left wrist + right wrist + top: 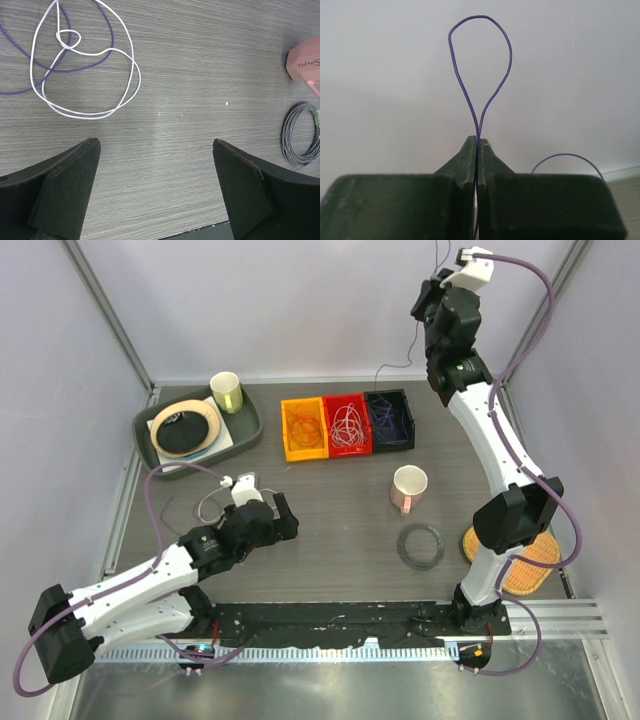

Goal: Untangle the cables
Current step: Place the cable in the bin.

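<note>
Tabletop: grey wood-grain laminate, matte, grain running L-R in top view; same surface fills left wrist view. Boxed in on 3 sides by plain pale lilac-white panels: back wall, left wall, right wall, all blank, no marks. Aluminium frame posts slant up at the back corners. Near edge: ribbed aluminium rail along the front, then a brushed metal sheet w/ dull reflections. Light even, diffuse, from above; shadows soft and short.

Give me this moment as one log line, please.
right claw: shut on purple cable, raised | left claw: open, above table | white cable: on table
</note>
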You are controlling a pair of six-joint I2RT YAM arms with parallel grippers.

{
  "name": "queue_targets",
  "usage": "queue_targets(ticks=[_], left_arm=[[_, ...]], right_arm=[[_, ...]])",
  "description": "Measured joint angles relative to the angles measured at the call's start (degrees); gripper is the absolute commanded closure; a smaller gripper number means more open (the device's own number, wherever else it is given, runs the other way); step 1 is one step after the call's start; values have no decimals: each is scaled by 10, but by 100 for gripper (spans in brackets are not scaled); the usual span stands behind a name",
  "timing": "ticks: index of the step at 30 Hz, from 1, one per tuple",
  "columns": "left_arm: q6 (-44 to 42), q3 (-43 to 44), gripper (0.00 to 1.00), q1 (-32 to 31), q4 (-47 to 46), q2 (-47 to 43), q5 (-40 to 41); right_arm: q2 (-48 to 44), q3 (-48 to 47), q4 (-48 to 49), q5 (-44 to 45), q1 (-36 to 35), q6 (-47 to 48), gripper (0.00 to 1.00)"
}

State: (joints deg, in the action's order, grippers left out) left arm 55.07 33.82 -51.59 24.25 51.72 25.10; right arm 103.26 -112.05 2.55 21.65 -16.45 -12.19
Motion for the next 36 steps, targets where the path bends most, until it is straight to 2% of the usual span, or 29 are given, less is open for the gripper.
queue_targets(ticks=[13,23,36], left_arm=[[0,-1,0,4,0,-7,0],[0,-5,0,6,1,-7,3],[0,-9,0,7,0,-4,4]], right_arm=[[18,-20,12,-16,11,0,99],[62,83,46,-50,12,-17,99],[65,223,77,-98,12,-92,99]])
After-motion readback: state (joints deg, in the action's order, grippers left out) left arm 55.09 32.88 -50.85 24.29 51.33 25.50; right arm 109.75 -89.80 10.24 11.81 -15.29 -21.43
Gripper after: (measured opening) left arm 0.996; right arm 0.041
